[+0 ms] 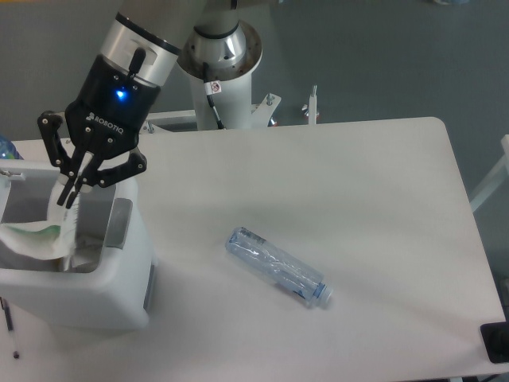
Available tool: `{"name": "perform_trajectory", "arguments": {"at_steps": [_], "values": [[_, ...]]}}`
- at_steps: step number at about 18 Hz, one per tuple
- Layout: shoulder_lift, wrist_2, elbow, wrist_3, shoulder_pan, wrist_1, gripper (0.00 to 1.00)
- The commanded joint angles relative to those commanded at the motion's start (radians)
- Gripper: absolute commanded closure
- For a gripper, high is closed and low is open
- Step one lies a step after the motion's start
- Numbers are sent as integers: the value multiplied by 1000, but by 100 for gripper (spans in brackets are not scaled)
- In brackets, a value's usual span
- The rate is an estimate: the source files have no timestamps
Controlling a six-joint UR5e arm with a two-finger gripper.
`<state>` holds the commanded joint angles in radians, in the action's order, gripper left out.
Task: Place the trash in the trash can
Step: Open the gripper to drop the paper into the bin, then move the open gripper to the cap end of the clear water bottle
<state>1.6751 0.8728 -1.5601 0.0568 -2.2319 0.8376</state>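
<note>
My gripper (69, 197) hangs over the open white trash can (119, 298) at the left edge, shut on a flat clear-white packet (40, 237) with green print. The packet dangles from the fingertips above the can's opening. A crushed clear bluish plastic bottle (277, 267) with a pale cap lies on its side on the table, well to the right of the can and away from the gripper.
The can has a grey handle panel (120, 224) on its right side. The arm's base column (225, 68) and metal brackets (312, 103) stand at the table's far edge. A dark object (495, 342) sits at the bottom right corner.
</note>
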Motion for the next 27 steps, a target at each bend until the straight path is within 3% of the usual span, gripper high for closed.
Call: {"name": "perform_trajectory", "arguments": {"at_steps": [2,7,19,24,27], "values": [[-2,0,0,0,0,2,0],[21,2,11,-2,-15,-3,0],[126,9,126,-26,-159,11,0],[172,132,129,-29,-178,37,0],[207,173,107,-28,-233,38,0]]}}
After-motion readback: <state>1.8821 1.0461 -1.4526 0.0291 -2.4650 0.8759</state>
